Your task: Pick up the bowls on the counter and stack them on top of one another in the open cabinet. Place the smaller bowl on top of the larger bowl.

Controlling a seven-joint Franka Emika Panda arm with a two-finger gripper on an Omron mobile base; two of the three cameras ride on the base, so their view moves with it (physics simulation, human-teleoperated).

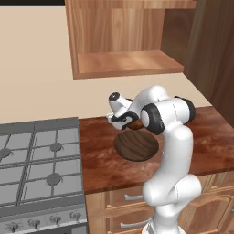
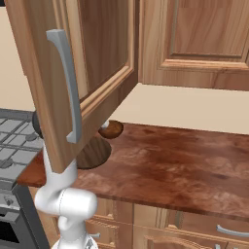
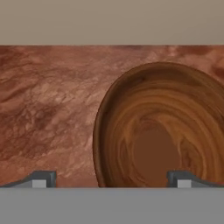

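At the far left the grey gas stove (image 1: 39, 164) is sitting beside the reddish-brown polished wood-grain counter (image 1: 98, 160). Moving right, the wide shallow dark-brown wooden bowl (image 1: 136, 146) is resting on that counter, and the white arm's two-finger gripper (image 3: 112, 178) is hanging just above and behind it, over the small deep reddish-brown wooden bowl (image 3: 164, 131). In the hand view the two finger tips are standing wide apart with nothing between them, the left one over bare counter and the right one over the bowl's hollow, so the near rim is falling between them. Above, the light-brown wooden wall cabinet (image 1: 128, 64) is standing open with its shelf bare (its door is swinging out over the arm in the right base view).

The risks, as I judge them: the small bowl is being approached first, though the wide one belongs underneath; a thin rim pinch may be slipping on the lift; and the open door is crowding the path upward.
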